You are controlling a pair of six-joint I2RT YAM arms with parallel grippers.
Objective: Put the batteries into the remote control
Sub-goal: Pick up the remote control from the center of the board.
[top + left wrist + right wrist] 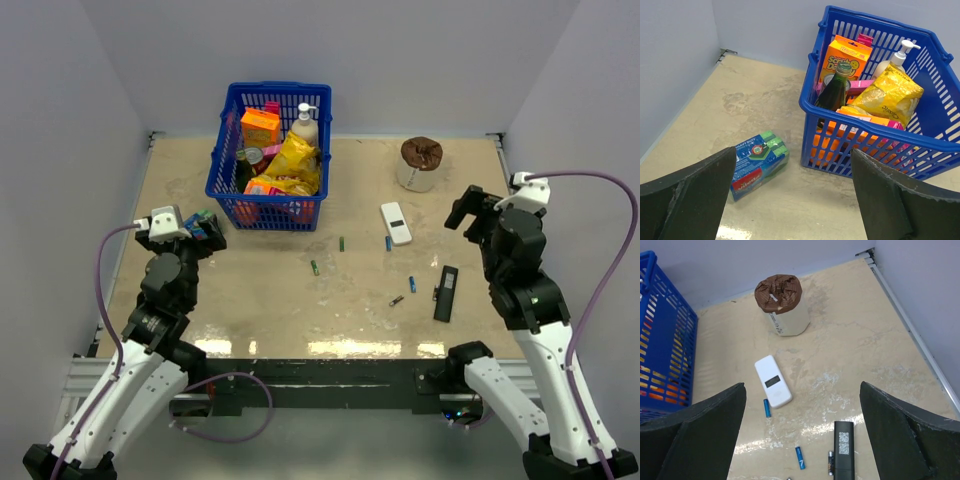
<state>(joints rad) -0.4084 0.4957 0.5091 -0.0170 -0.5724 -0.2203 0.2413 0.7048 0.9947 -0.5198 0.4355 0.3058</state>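
The white remote control [396, 222] lies flat right of centre, its dark patch up, also in the right wrist view [773, 381]. Several batteries are scattered on the table: a blue one [767, 408] beside the remote's near end, another blue one [799, 458], a dark one [830, 463], and two green ones [341, 243] [315, 267] further left. My right gripper [802, 390] hovers open above and to the right of the remote, [468, 210] in the top view. My left gripper [793, 150] hangs open at the far left [205, 236], holding nothing.
A blue basket [268, 195] full of groceries stands at the back centre. A sponge pack [759, 162] lies left of it, under my left gripper. A slim black remote [446, 292] lies at the right front. A white tub with a brown top [421, 163] stands back right.
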